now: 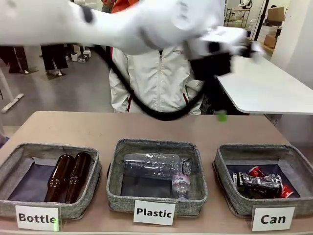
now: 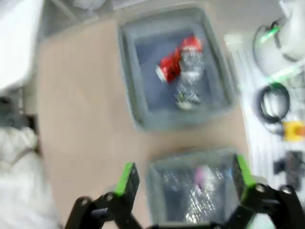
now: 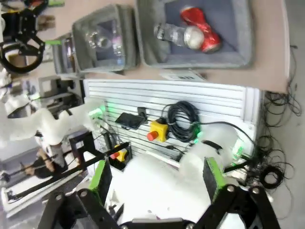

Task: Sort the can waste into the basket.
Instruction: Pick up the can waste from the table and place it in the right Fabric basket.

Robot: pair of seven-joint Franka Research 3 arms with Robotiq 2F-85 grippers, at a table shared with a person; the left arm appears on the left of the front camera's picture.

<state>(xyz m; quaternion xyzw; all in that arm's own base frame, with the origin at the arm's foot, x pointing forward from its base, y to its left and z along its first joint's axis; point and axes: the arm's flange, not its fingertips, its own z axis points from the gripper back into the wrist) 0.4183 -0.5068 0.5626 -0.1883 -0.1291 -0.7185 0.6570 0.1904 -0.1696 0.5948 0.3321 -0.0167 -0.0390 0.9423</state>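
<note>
Lying crushed together in the grey basket (image 1: 230, 196) carded "Can" are the red can (image 1: 257, 172) and the dark silver-printed can (image 1: 258, 184); neighbouring cards read "Plastic" and "Bottle". The left claw (image 2: 183, 181) and right claw (image 3: 156, 176) hang released, empty.

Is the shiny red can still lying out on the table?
No, the red can lies inside the Can basket, right beside the dark can.
</note>
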